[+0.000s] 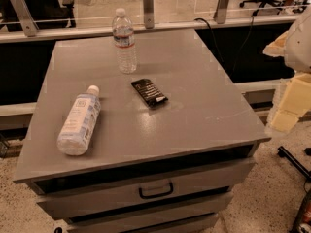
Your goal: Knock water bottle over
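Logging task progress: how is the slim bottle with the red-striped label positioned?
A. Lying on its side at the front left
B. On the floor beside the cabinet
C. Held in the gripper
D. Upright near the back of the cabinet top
D: the water bottle stands cap-up near the back of the cabinet top, while the gripper is off past the right edge, apart from it.

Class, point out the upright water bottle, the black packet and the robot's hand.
Water bottle (125, 52): camera view, ribbed body.
Packet (149, 92): camera view, middle.
Hand (285, 114): camera view, right edge, pale yellow part.
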Robot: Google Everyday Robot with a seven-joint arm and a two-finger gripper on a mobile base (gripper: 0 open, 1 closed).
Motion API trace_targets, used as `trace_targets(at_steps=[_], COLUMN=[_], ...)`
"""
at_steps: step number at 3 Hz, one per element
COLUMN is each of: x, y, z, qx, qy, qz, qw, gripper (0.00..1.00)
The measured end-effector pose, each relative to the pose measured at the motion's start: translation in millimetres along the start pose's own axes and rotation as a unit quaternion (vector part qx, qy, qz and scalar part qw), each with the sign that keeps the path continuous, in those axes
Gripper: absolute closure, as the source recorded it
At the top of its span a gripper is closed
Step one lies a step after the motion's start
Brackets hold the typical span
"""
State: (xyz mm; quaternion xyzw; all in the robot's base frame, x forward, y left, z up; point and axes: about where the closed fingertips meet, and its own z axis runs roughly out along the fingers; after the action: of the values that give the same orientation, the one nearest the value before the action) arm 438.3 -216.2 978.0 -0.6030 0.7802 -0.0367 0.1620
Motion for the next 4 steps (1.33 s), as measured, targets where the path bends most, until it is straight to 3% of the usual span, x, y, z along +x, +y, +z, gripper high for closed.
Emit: trace_targets(at_steps=[2,3,4], x=[-3.5,-18.9,-61.0], y=[1.1,-30.6,-84.3], z=[-2.1,-4.5,-7.3], qx=[0.004,0.033,0.062], qy=[-0.017,-0.092,-0.163], qz=[-0.01,-0.034,-0.071], qw=[0.9998,0.9947,0.9821], gripper=[0.0,0.0,0.0])
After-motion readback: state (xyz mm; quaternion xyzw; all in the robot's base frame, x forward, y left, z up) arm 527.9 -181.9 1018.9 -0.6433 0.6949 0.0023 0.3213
